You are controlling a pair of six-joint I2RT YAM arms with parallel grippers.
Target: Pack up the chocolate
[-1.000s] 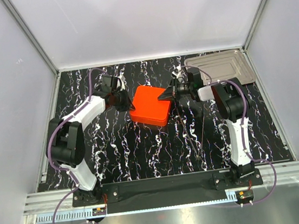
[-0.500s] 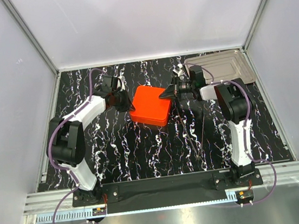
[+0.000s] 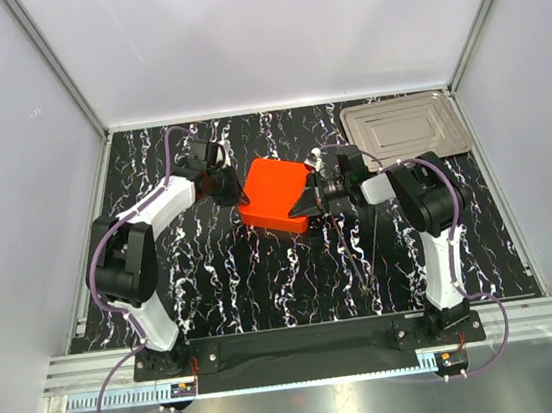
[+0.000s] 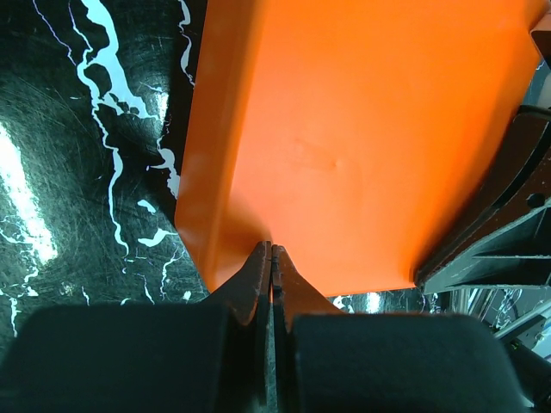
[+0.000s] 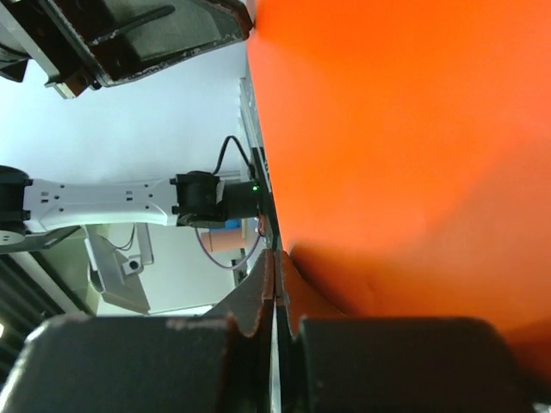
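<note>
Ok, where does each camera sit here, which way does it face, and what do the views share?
Top external: above and behind the bases, looking down on the black marbled table; both arms, left gripper and right gripper show.
Left wrist: behind the shut left gripper, facing the square orange plastic box.
Right wrist: behind the shut right gripper, facing the same box.
All three share that box.

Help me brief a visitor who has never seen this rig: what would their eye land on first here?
The bright orange box in the middle of the black marbled table stands out most. The left gripper and the right gripper, both shut, set their tips against it from opposite sides, one at its near-left corner and one at its near-right corner. A silver tray lies in the far right corner.
</note>
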